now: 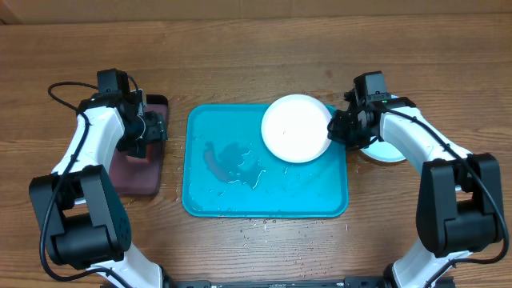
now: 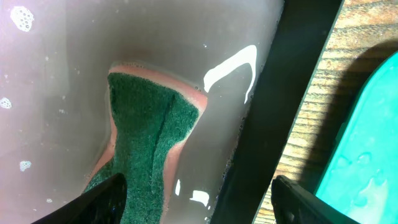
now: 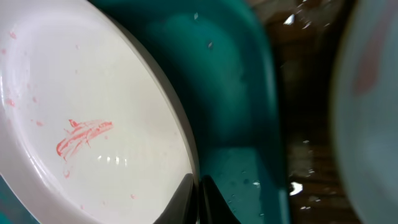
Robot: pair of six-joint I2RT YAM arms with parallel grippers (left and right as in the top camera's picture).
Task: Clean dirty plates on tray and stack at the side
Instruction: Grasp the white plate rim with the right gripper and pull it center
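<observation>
A white plate (image 1: 294, 128) lies at the far right corner of the turquoise tray (image 1: 240, 200), which is wet. My right gripper (image 1: 334, 130) is shut on the plate's right rim. In the right wrist view the white plate (image 3: 81, 112) carries a red smear and specks, and the right gripper (image 3: 198, 200) pinches its rim above the tray (image 3: 236, 106). A light blue plate (image 1: 386, 152) lies on the table right of the tray, partly under the right arm. My left gripper (image 1: 156, 128) hangs open over the dark tray.
The dark tray (image 1: 136, 172) stands left of the turquoise one. It holds cloudy water and a green sponge (image 2: 146, 137); my left gripper (image 2: 199, 202) straddles its black rim (image 2: 292, 93). Water drops dot the table in front of the turquoise tray.
</observation>
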